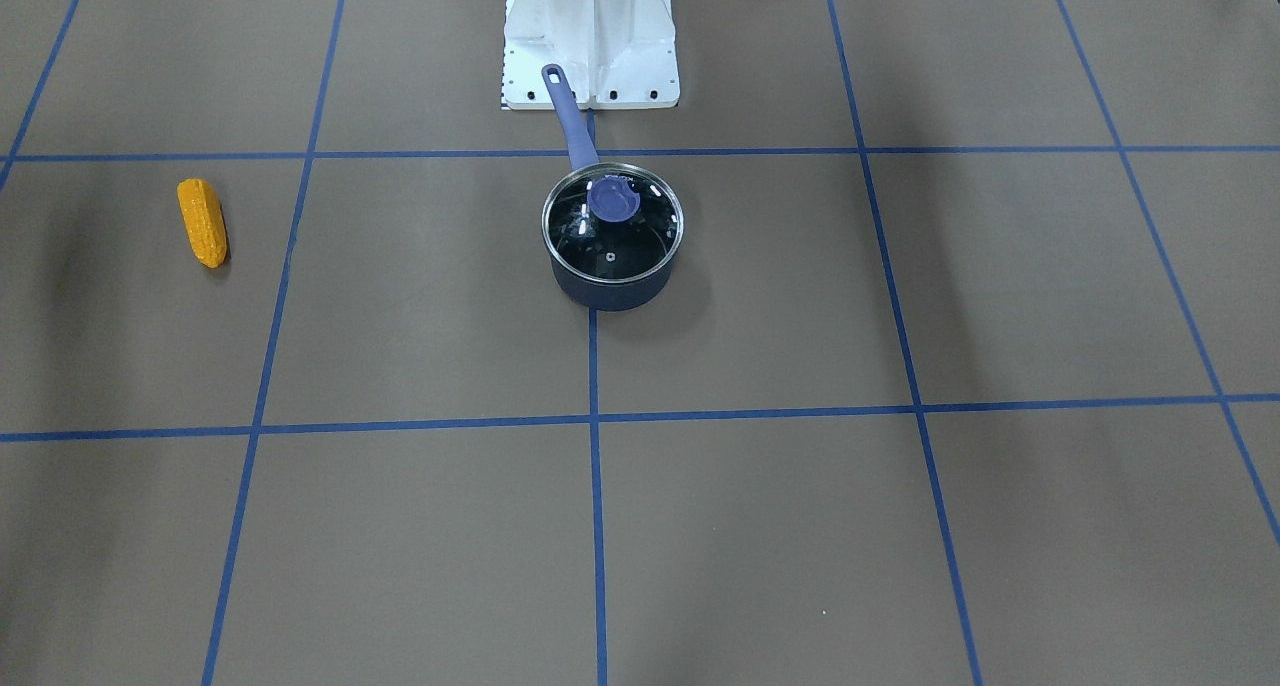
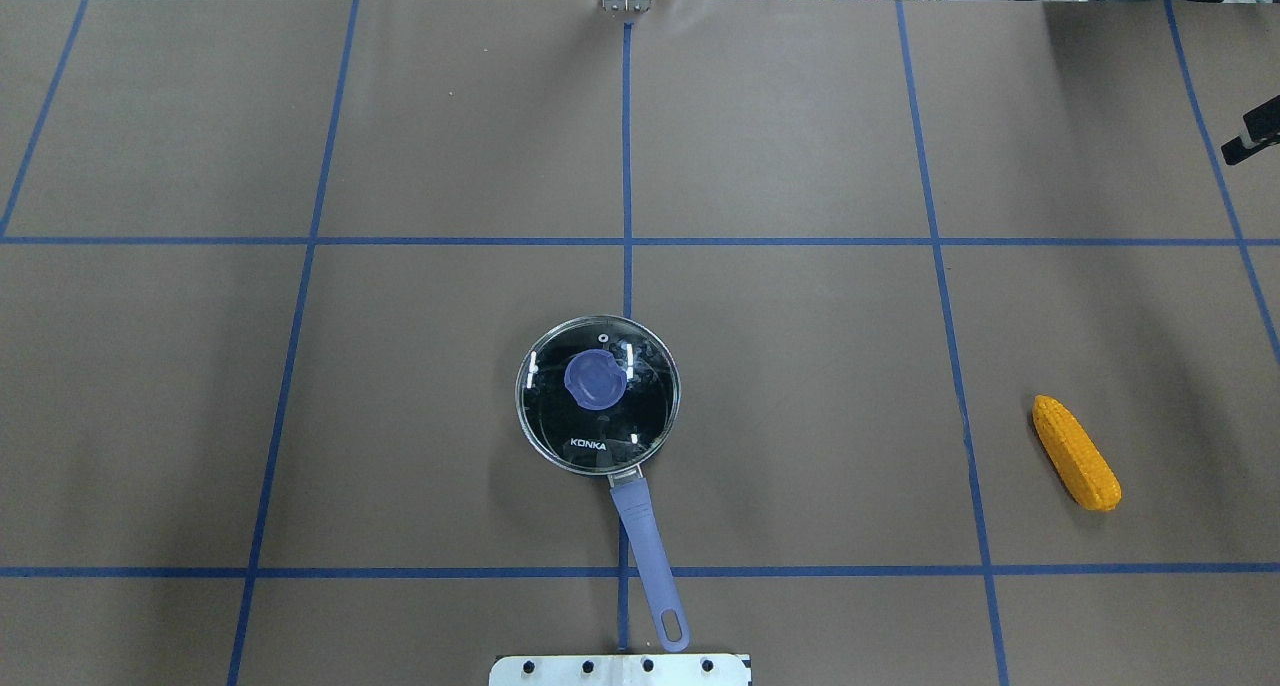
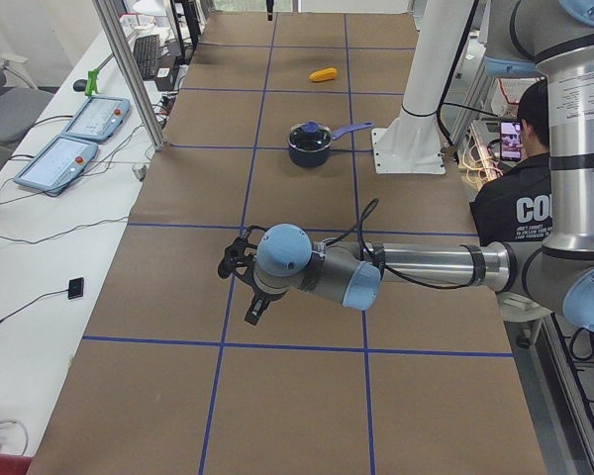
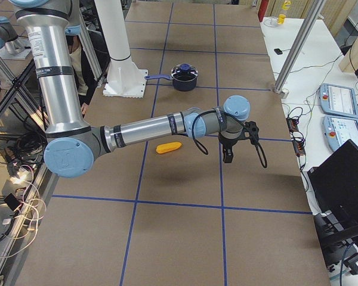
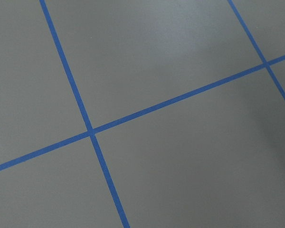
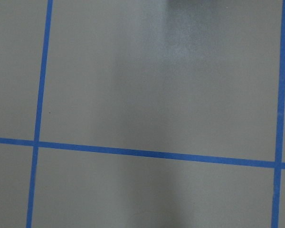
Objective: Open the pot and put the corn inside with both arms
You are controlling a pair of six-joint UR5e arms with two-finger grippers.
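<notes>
The navy pot (image 1: 612, 276) stands at the table's middle with its glass lid (image 1: 640, 241) on, blue knob (image 1: 612, 198) up. Its long handle (image 2: 645, 541) points at the robot base. The corn (image 2: 1075, 452) lies on its side, far to the robot's right; it also shows in the front view (image 1: 202, 222). The left gripper (image 3: 240, 292) hangs above the table far to the pot's left. The right gripper (image 4: 238, 146) hangs just past the corn (image 4: 168, 148). I cannot tell whether either is open. Both wrist views show only brown paper and blue tape.
The white base pedestal (image 1: 590, 36) stands right behind the pot's handle. A seated person (image 3: 520, 198) is beside the robot. Teach pendants (image 3: 64, 148) and a metal post (image 3: 129, 69) line the table's far edge. A black tip (image 2: 1258, 134) pokes in at the overhead view's right edge.
</notes>
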